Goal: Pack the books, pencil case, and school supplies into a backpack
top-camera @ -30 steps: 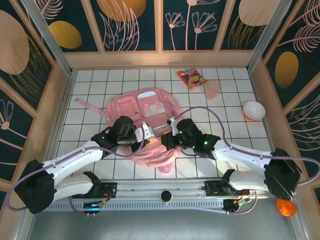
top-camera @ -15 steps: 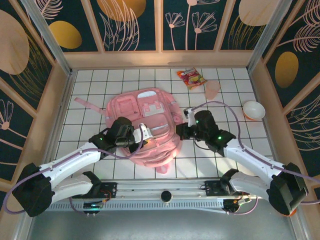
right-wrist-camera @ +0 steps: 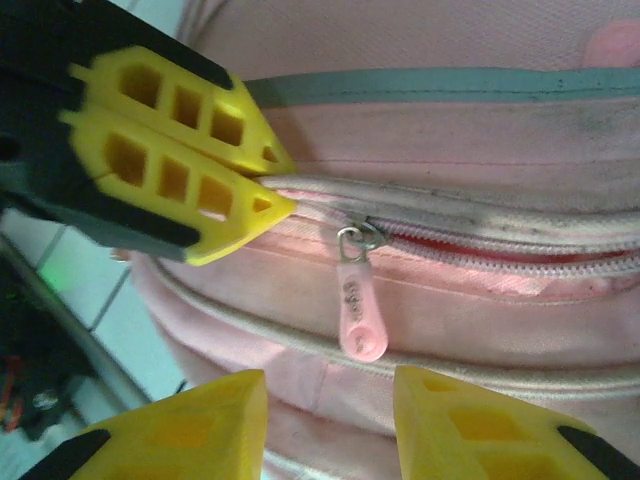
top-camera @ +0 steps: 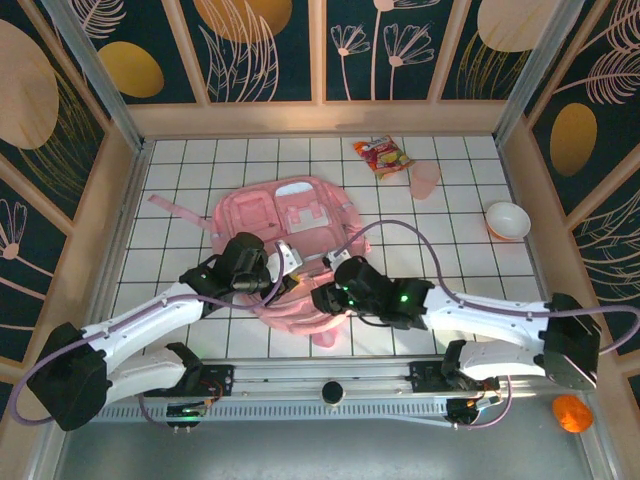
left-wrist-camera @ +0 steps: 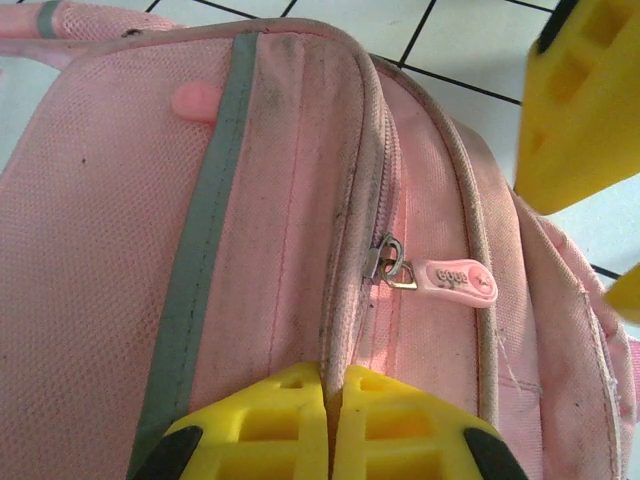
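Note:
The pink backpack point(top-camera: 300, 215) lies flat mid-table. My left gripper point(top-camera: 287, 264) point(left-wrist-camera: 333, 400) is shut on the backpack's piped seam beside the zip. The pink zipper pull point(left-wrist-camera: 455, 278) point(right-wrist-camera: 358, 310) hangs from its slider just past that grip. My right gripper point(top-camera: 325, 297) point(right-wrist-camera: 330, 420) is open at the backpack's near edge. The pull lies just beyond the gap between its yellow fingertips point(right-wrist-camera: 225, 420) and touches neither. The left gripper's fingers point(right-wrist-camera: 190, 150) show at upper left in the right wrist view. The books, pencil case and school supplies are hidden.
A red-orange snack packet point(top-camera: 382, 157) and a pink cup point(top-camera: 426, 180) lie at the back right. Farther right sits a white bowl point(top-camera: 507, 220). A pink strap point(top-camera: 175, 210) trails left of the backpack. Wooden walls ring the tiled floor.
My right gripper swung out to the backpack's right side, then came back to its near edge by the zipper pull and opened. The left gripper has kept its grip on the seam.

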`<state>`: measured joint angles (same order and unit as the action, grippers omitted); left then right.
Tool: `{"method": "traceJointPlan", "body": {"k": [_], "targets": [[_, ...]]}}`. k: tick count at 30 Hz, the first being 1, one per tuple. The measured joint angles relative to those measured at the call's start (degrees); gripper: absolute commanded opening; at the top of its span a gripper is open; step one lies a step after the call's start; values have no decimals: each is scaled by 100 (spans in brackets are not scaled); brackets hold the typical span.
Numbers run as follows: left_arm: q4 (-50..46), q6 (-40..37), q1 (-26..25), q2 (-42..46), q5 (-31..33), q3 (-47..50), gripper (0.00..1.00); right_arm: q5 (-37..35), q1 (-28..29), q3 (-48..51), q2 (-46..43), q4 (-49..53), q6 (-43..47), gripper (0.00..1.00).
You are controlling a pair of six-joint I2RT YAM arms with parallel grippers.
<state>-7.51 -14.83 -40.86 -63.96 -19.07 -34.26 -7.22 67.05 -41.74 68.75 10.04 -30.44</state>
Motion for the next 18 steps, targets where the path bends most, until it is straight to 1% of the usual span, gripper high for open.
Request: {"method": "traceJointPlan", "body": {"k": [4, 10, 11, 14, 17, 18], "targets": [[2, 48, 0, -39, -17, -2, 0, -354, 46, -157, 426, -17, -42, 41], [4, 118, 0, -39, -24, -2, 0, -413, 46, -339, 905, -210, -7, 41], [4, 127, 0, -39, -24, -2, 0, -428, 46, -365, 966, -227, 2, 37], [2, 149, 0, -39, -22, -2, 0, -566, 44, -442, 1126, -214, -22, 14], [26, 164, 0, -39, 2, -2, 0, -664, 11, -516, 1200, -144, -24, 0], [39, 166, 0, -39, 4, -2, 0, -664, -2, -529, 1198, -116, -15, 0]]}}
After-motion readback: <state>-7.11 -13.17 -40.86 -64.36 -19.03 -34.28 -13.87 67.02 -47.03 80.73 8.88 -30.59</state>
